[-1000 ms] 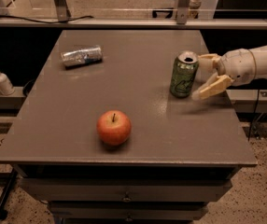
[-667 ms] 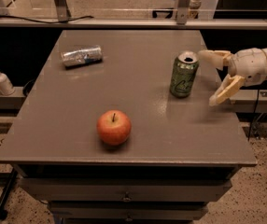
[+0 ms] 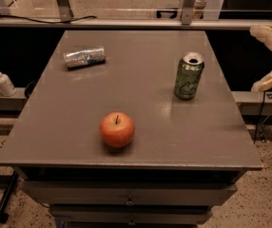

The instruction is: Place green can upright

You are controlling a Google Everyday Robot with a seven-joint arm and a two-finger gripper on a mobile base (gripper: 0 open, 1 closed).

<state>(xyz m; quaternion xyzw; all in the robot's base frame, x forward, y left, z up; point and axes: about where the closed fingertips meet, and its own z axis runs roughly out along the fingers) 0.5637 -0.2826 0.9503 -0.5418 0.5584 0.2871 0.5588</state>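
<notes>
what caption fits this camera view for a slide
Green can upright on the table, open pincer beyond its right edge.

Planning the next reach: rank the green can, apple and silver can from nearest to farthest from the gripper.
From the gripper, open, right of the table:
1. The green can, upright, right side.
2. The apple, front centre.
3. The silver can, lying at back left.

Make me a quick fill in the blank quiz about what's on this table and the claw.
The green can stands ___ on the table.
The silver can lies on its ___.
The claw, off the table edge beside the green can, holds ___.
The red fruit near the front edge is an ___.
Missing: upright; side; nothing; apple.
</notes>
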